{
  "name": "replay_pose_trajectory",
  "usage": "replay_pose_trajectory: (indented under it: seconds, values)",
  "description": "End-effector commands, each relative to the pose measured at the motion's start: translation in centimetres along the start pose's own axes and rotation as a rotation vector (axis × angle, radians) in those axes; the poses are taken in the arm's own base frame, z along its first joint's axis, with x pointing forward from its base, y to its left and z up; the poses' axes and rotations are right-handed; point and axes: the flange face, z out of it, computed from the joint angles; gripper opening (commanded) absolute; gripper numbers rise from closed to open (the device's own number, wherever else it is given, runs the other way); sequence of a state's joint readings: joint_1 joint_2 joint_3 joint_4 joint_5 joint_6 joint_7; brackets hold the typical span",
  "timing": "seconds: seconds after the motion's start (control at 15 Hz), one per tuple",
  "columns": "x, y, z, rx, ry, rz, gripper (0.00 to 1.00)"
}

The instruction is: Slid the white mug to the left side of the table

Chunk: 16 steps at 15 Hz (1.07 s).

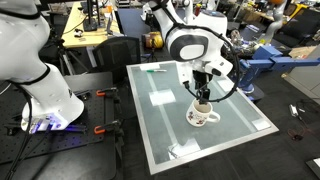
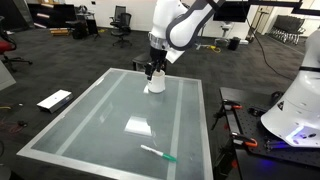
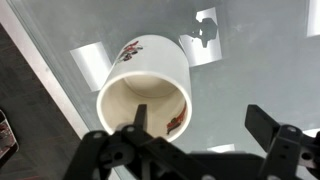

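While my black two-finger gripper (image 3: 200, 118) hangs wide open, clamping nothing, I see one finger (image 3: 140, 118) just above the small white ceramic mug (image 3: 145, 75), which stands upright near an edge of the pale green-grey glassy table (image 1: 160, 125).

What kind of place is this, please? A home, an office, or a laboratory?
Most likely a robotics laboratory or workshop. It has cluttered workbenches, office chairs on an open dark floor, and the base of my own white arm standing beside the table.
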<state>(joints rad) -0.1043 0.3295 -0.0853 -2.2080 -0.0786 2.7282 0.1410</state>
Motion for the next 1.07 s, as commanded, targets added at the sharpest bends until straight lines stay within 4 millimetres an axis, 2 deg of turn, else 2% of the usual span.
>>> replay_pose_trajectory:
  seconds: [0.0,0.27,0.33,0.73,1.0]
  values:
    - [1.6,-0.3,1.0,0.03,-0.016,-0.038,1.0]
    - [2.3,-0.2,2.3,0.064,-0.041,-0.045,1.0]
    - [2.5,-0.1,2.6,0.069,-0.049,-0.047,0.96]
    - [3.0,0.4,3.8,0.07,-0.075,-0.052,0.44]
    - [3.0,0.2,3.8,0.066,-0.076,-0.058,0.16]
